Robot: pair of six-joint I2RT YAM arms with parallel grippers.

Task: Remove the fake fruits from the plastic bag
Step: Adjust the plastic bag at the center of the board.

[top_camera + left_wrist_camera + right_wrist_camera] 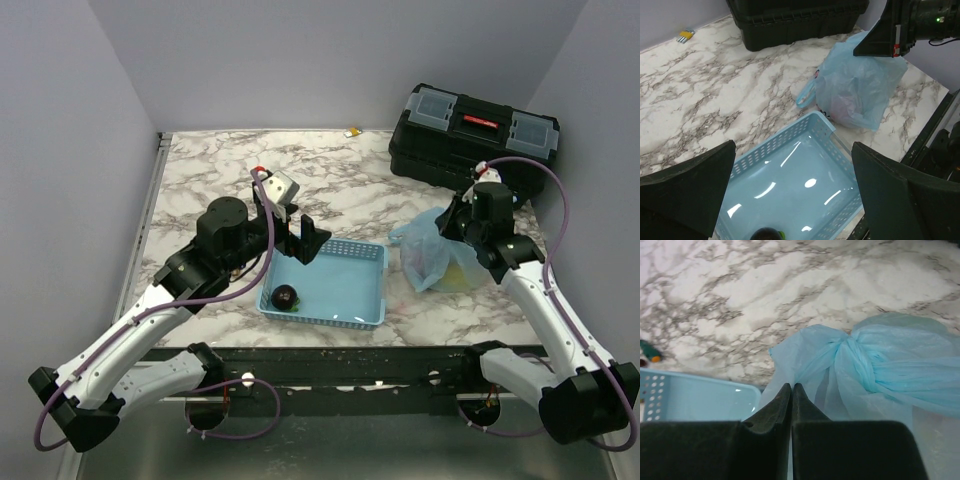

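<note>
From above, the plastic bag (432, 256) slumps on the desk (200, 180) just right of the basket (345, 300). The fake fruits (458, 276) show only as tints through its film. Your left hand (303, 240) hangs spread wide over the basket's far left corner.

The left wrist shows a loop handle (805, 96) trailing toward the basket. The film looks thin, light and slippery, so grip gathered folds.

The right wrist shows your right hand (791, 388) pressed closed, apparently on a fold, near a bunched gather.
</note>
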